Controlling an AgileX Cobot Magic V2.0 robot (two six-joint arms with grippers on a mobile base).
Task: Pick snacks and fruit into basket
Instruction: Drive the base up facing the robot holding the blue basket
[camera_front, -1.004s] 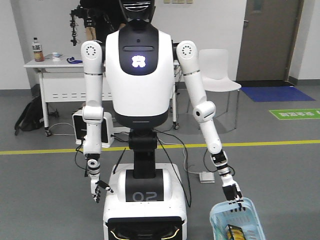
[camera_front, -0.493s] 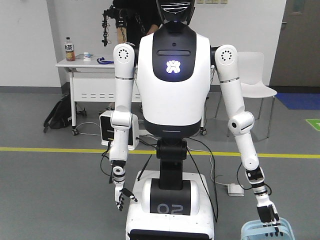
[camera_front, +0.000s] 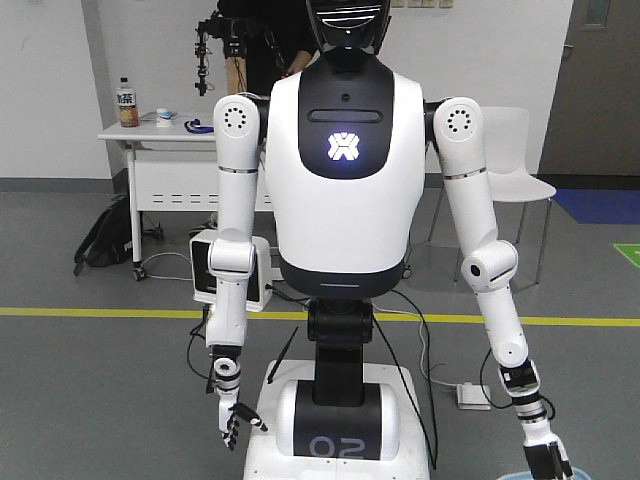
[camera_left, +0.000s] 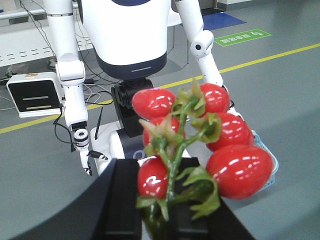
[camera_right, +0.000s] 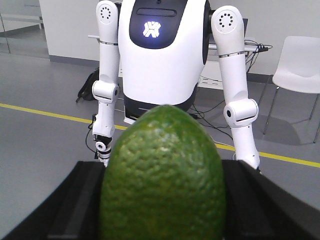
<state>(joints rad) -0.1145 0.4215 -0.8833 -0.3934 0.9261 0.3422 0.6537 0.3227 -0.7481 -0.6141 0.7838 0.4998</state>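
The left gripper (camera_left: 160, 200) is closed on a bunch of glossy red tomatoes on a green vine (camera_left: 200, 145). Its two black jaws stand on either side of the lower stem, and the bunch rises upright above them. The right gripper (camera_right: 167, 205) is closed on a green oval avocado with pebbled skin (camera_right: 162, 175). The black jaws press its two sides, and the fruit fills the middle of the right wrist view.

In front of both grippers stands a white humanoid robot with a dark chest panel (camera_front: 340, 170), on a white wheeled base marked "02". Its arms hang down. The light blue plastic basket (camera_left: 260, 142) shows only in part in the left wrist view, behind the tomatoes, low on the right side of the picture and beside the humanoid's base. I cannot tell what is inside it.

A yellow line (camera_front: 90, 312) crosses the grey floor behind the humanoid. A white table (camera_front: 150, 135) stands farther back by the wall, and a white chair (camera_right: 302, 65) is on the right.
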